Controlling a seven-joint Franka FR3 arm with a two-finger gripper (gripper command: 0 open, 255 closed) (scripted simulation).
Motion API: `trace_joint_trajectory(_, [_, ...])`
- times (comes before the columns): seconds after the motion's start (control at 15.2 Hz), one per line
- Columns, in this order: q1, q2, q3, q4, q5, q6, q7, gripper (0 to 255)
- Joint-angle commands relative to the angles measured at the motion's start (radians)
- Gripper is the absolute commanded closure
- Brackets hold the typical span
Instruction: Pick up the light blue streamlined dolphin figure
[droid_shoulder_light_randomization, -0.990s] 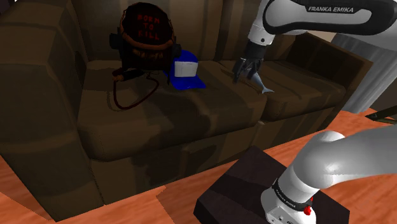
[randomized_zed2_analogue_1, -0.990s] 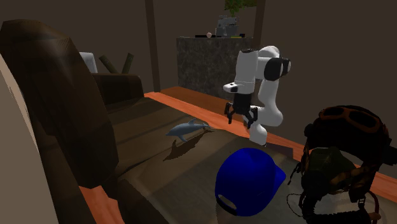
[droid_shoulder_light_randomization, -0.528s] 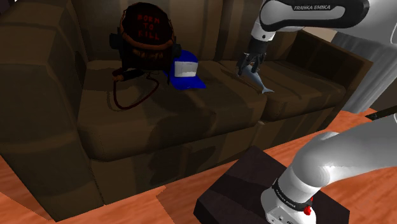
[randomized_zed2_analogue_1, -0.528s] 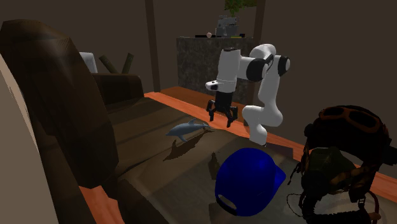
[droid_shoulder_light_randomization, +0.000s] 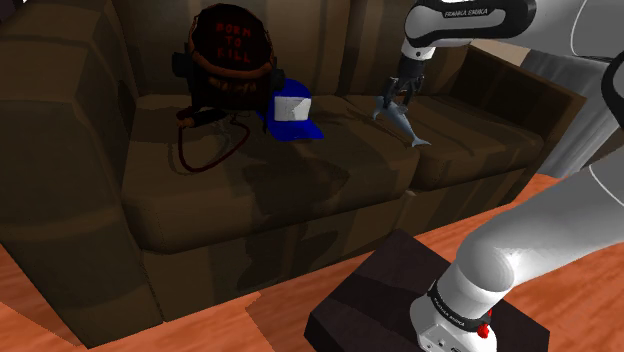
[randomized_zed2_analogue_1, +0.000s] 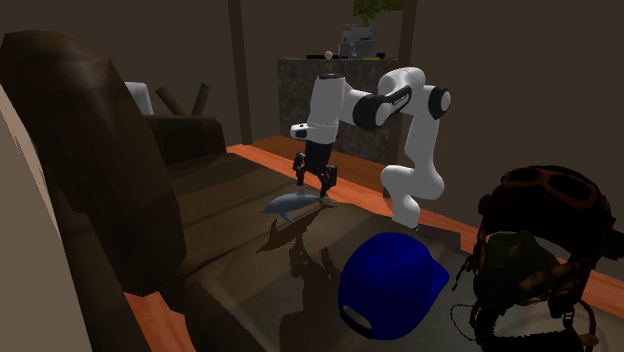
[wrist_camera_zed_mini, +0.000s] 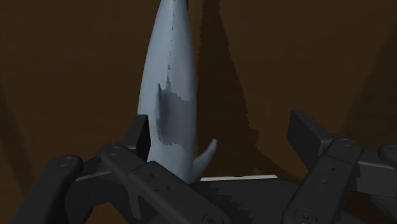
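Observation:
The grey-blue dolphin figure (droid_shoulder_light_randomization: 406, 126) lies on the brown sofa seat (droid_shoulder_light_randomization: 300, 180), near the gap between two cushions. My black gripper (droid_shoulder_light_randomization: 392, 100) hangs just above its body, pointing down. In the second exterior view the gripper (randomized_zed2_analogue_1: 313, 187) stands over the dolphin (randomized_zed2_analogue_1: 290, 205) at its tail end. In the wrist view the dolphin (wrist_camera_zed_mini: 168, 89) runs lengthwise away from the gripper (wrist_camera_zed_mini: 226, 137). It sits beside the left finger (wrist_camera_zed_mini: 141, 135), while the right finger (wrist_camera_zed_mini: 308, 137) stands well apart from it. The gripper is open and holds nothing.
A blue cap (droid_shoulder_light_randomization: 292, 112) lies on the seat toward the shoulder view's left of the dolphin. A dark helmet with goggles and straps (droid_shoulder_light_randomization: 228, 60) leans on the sofa back behind it. The dark stand (droid_shoulder_light_randomization: 400, 290) sits on an orange wooden floor (droid_shoulder_light_randomization: 560, 210).
The arm has swung the gripper toward the sofa back and down, from beside the dolphin to right over it. The dolphin, cap and helmet have not moved.

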Motion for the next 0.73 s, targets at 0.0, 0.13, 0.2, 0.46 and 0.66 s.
trace_joint_trajectory(0.0, [-0.013,0.052,-0.024,0.057,-0.006,0.005,-0.023,0])
trace_joint_trajectory(0.13, [-0.023,0.089,-0.040,0.098,-0.008,0.010,-0.039,0])
trace_joint_trajectory(0.2, [-0.023,0.088,-0.041,0.084,-0.009,0.023,-0.038,0])
trace_joint_trajectory(0.46, [-0.025,0.087,-0.043,0.029,-0.013,0.076,-0.032,0])
trace_joint_trajectory(0.66, [-0.026,0.088,-0.045,-0.005,-0.015,0.111,-0.028,0])
